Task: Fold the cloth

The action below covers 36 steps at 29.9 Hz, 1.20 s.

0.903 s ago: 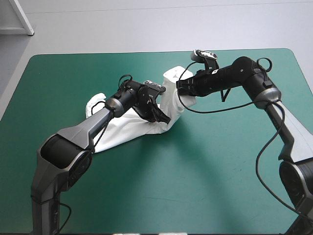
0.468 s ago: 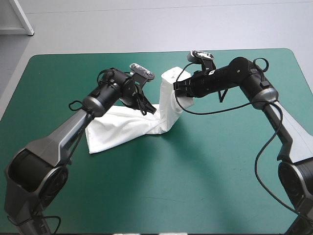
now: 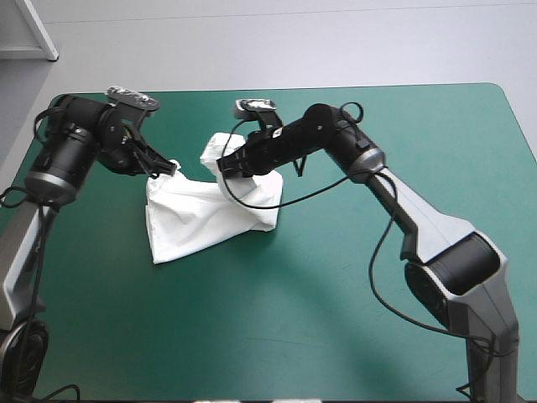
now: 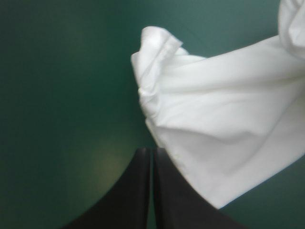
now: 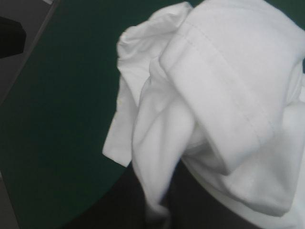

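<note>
The left pincer (image 4: 151,157) is clenched, its two black fingers meeting in one point with nothing between them. The T-shirt (image 4: 219,129) lies just beside it, a rumpled hem ahead and to its right. I cannot tell whether the cloth touches the fingers. Seen from above, this pincer sits at the shirt's far left corner, over the far left part of the worktop (image 3: 361,311).

The right pincer (image 5: 159,195) is grasping the T-shirt. A strip of white cloth runs down between its black fingers, and a thick hemmed fold bunches ahead of it. Its arm reaches across from the right to a spot left of the middle. The gripped part is held up off the teal-green cover (image 3: 101,294) as a white lump on the garment's far side.

The rest of the shirt lies on the worktop left of centre. It forms a rough wedge with a corner pointing near and left, and its right end draws up toward the raised part. The two pincers are near each other, with the shirt's far edge between them.
</note>
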{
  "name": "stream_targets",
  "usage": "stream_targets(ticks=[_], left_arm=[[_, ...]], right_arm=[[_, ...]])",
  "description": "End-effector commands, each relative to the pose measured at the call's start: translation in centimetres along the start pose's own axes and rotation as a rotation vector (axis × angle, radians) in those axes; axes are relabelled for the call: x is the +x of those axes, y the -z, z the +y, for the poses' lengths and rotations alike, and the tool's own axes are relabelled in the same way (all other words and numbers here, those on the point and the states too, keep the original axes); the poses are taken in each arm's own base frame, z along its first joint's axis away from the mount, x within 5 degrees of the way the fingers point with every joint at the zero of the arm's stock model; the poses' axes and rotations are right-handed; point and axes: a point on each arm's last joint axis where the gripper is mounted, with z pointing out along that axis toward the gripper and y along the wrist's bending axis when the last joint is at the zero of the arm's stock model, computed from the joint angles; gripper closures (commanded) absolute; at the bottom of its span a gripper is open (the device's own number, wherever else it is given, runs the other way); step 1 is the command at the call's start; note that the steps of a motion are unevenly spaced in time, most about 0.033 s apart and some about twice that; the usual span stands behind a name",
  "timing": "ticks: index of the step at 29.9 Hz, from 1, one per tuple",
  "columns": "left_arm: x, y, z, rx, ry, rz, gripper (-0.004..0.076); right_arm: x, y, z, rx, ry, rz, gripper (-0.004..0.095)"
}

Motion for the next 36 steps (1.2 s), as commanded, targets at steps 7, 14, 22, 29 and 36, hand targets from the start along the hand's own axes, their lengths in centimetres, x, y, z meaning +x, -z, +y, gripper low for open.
stream_targets(ticks=[7, 14, 22, 29, 36], left_arm=[[3.0, 5.3, 4.2, -0.095, 0.116, -0.088, 0.0704], [3.0, 5.4, 4.1, -0.089, 0.118, -0.097, 0.0705], [2.9, 5.4, 4.2, -0.091, 0.117, -0.109, 0.0704], [2.7, 5.4, 4.2, -0.093, 0.117, -0.125, 0.0704], [2.7, 5.4, 4.1, -0.089, 0.113, -0.125, 0.0705]], right_arm=[[-1.0, -6.2, 6.4, -0.237, 0.068, 0.006, 0.0916], [-0.4, -7.9, 7.3, -0.323, 0.117, 0.06, 0.077], [-2.5, -4.1, 9.1, -0.344, 0.193, -0.051, 0.0217], [-4.8, 1.3, 8.9, -0.24, 0.19, -0.187, 0.0237], [-6.9, 4.9, 4.9, -0.183, 0.085, -0.269, 0.0237]])
